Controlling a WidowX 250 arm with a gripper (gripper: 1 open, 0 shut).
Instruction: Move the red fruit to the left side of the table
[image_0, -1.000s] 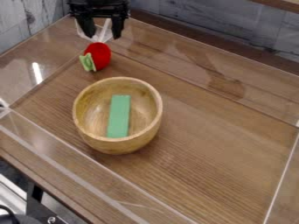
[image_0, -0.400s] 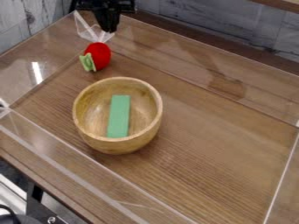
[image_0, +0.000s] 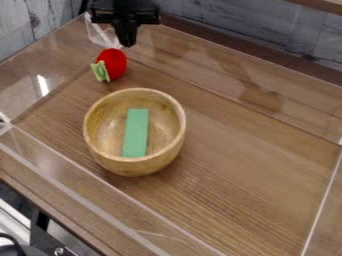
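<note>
Seemingly gripper (image_0: 128, 40) top cropped.

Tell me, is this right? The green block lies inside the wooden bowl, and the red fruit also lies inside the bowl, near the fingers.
Not quite. The red fruit is not inside the wooden bowl; it lies on the table, apart from the bowl, near the fingers. The green block does lie inside the bowl. The camera view shows this.

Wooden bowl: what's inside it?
The wooden bowl holds one flat green block lying on its bottom. Nothing else shows inside; the spot under the block is covered.
</note>
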